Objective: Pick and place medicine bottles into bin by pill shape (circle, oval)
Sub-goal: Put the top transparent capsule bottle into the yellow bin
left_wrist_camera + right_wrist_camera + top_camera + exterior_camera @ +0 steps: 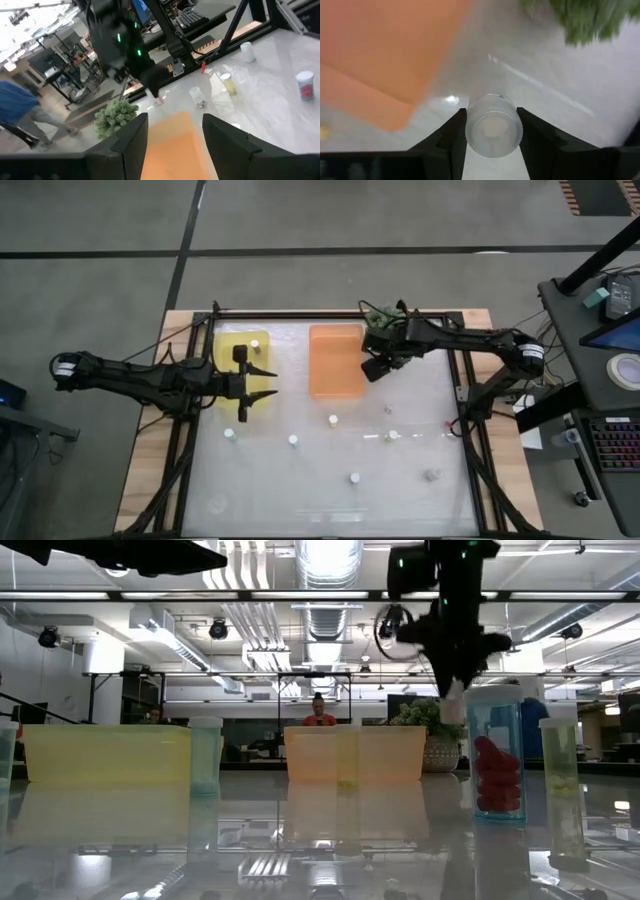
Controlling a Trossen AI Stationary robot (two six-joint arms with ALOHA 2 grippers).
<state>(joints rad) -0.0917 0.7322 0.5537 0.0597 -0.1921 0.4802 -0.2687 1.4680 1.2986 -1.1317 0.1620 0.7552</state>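
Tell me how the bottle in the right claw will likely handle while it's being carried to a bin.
The bottle sits between the right claw fingers, clear-walled and smooth, so it could slip or twist if squeezed lightly. It looks small and nearly empty, so probably light. Its round body would likely roll if dropped on the glossy table beside the orange bin.

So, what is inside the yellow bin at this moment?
In the high view the yellow bin holds one white-capped bottle. The left gripper hangs open over its near part, so anything under that arm is hidden.
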